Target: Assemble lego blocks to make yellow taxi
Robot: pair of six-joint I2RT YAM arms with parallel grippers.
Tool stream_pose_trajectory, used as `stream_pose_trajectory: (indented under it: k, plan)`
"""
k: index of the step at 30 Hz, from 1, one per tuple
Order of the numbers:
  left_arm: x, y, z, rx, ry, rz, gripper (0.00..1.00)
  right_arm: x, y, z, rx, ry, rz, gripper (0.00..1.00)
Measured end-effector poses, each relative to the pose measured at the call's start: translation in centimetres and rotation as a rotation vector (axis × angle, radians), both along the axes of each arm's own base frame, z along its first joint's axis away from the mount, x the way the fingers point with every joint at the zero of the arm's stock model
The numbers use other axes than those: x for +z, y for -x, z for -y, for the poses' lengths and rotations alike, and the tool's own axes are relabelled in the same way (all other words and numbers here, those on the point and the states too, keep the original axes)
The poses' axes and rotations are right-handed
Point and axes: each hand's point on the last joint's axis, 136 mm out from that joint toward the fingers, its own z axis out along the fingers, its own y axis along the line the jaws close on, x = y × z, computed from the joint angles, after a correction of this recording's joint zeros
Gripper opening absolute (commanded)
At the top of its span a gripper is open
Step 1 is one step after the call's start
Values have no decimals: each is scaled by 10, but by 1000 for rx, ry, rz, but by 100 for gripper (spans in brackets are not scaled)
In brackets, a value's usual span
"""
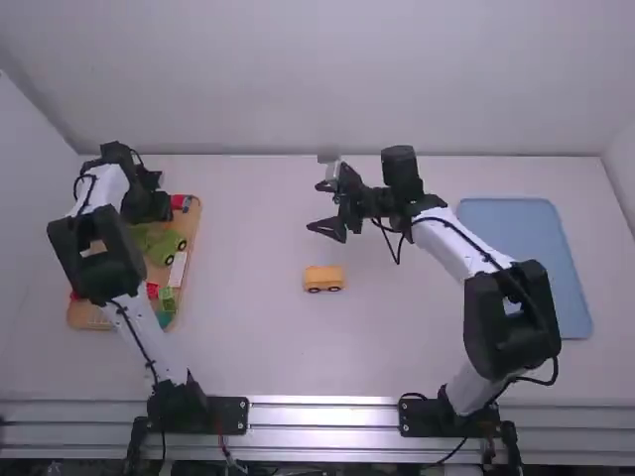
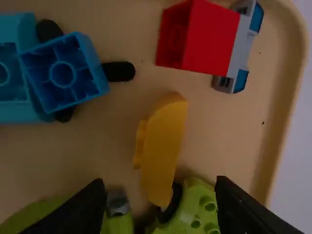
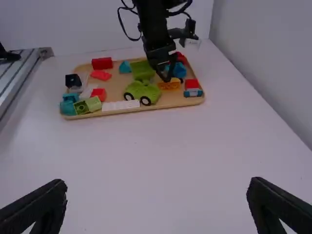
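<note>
High view, going left to right: a wooden tray (image 1: 192,238) lies near the desk's (image 1: 258,347) left edge, with the left gripper (image 1: 149,204) over its far end, toward the desk's far left corner. In the tray, near its right edge, are a green car (image 1: 167,246), a white brick (image 1: 178,269) and, toward the near right corner, a small green block (image 1: 167,295); a red block (image 1: 179,202) lies by the far right corner. The left wrist view shows the left gripper's (image 2: 161,183) fingers open, spread wide, with a yellow block (image 2: 163,146) on the tray floor just ahead of them, between a blue block (image 2: 63,73) and the red one. About midway between the desk's left and right edges stands the yellow car base (image 1: 323,279), its dark wheels toward the near edge. The right gripper (image 1: 319,206) hangs beyond it, toward the desk's far edge, pointing left; its fingers are open too, well apart in the right wrist view. Along the desk's right edge lies a blue tray (image 1: 526,258).
</note>
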Motion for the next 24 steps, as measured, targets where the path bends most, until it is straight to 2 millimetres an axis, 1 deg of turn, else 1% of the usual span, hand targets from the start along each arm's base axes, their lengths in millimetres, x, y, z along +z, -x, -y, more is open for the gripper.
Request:
stream_pose_trajectory:
  k: [5, 8, 10, 12, 14, 15, 17, 21, 24]
  plan:
    - [-7, -5, -2, 0, -9, 21, 54, 1, 0, 0, 0, -1, 4, 99]
    - [-14, -3, -1, 0, -8, 18, 51, 0, 0, 0, 0, 0, 5, 99]
    - [-20, -2, -1, 0, -7, 16, 46, 0, -1, 0, -1, 0, 5, 99]
    - [-24, 0, 0, -1, -7, 15, 45, 0, -1, 0, -2, 0, 5, 99]
    - [-29, 1, 0, 0, -7, 15, 43, 0, -1, 0, -1, 0, 7, 99]
    - [-29, 1, 0, 0, -7, 15, 43, 0, -1, 0, -1, 0, 7, 99]
    - [-32, 2, 1, 0, -6, 12, 38, 0, -1, 0, -1, 0, 8, 99]
    - [-31, 0, 0, 1, -9, 21, 31, 0, -1, 0, -2, -1, 5, 99]
    - [-30, -2, -1, 0, -13, 32, 28, 0, -1, 0, -2, 0, 4, 99]
